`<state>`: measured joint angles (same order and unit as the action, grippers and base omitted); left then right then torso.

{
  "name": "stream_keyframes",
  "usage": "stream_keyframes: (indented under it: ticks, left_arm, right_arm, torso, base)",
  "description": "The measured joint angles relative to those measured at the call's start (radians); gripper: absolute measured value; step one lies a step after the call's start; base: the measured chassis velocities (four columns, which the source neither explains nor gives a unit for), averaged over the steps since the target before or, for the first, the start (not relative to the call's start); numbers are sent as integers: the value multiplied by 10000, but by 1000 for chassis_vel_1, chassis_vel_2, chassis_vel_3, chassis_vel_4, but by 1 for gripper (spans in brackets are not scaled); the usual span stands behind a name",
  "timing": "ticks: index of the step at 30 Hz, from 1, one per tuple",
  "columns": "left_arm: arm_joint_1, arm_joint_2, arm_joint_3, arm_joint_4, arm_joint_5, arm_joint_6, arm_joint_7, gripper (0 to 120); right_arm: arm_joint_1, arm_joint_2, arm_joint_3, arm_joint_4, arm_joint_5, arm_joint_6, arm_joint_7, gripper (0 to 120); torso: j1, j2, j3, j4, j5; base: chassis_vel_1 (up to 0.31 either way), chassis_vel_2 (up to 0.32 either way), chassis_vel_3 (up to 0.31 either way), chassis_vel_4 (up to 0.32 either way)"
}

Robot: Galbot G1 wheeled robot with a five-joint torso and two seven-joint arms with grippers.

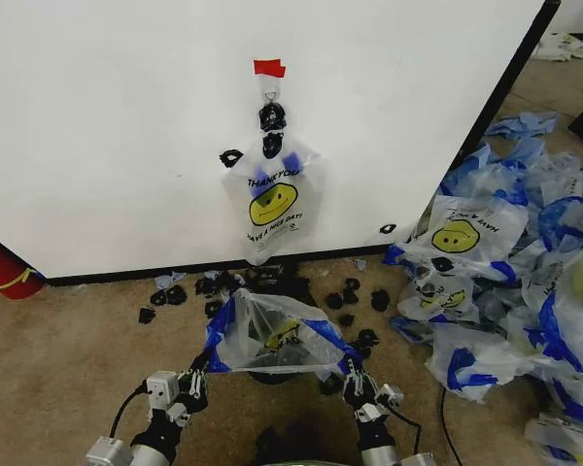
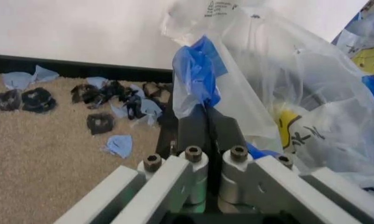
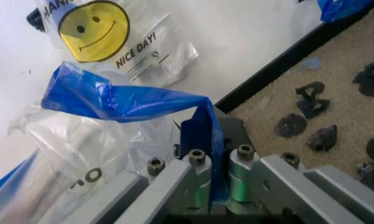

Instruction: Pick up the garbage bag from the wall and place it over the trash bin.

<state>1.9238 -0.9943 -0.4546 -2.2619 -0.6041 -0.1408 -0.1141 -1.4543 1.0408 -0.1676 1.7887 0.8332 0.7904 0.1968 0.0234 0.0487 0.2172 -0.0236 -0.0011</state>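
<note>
While stretched wide between both arms, garbage bag [image 1: 272, 335] held mouth-open just before the wall [image 1: 126, 126], long axis running side to side, directly over the dark trash bin [image 1: 272, 374] barely visible beneath. Another identical bag [image 1: 272, 199] hung on the hook [image 1: 269, 89] above. Left gripper [image 1: 196, 381] clamped tight on the bag's blue left handle, right gripper [image 1: 355, 381] likewise pinched shut on the right. Nothing discernible inside the bin. Loose bags [image 1: 505, 262] heaped to the right; black scraps [image 1: 355, 296] strewn along the floor.
</note>
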Motion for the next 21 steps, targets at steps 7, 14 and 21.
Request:
stream_keyframes:
  ticks: [7,14,21]
  left_arm:
    - [46,55,-58,-33,-36,79,-22,0]
    - [-6,7,-29,18,-36,82,-23,0]
    - [-14,10,-36,18,-30,54,-22,0]
  right_arm:
    - [125,-335,-16,-35,3,-60,9,0]
    - [150,-737,-100,-6,10,-154,-80,0]
    - [206,-1109,-197,118,11,-235,-214,0]
  torso:
    - [0,-1,1,0,3]
    - [1,-6,1,0,6]
    - [1,-5,2,-1,2]
  base:
    - [0,0,0,0]
    - [0,0,0,0]
    - [0,0,0,0]
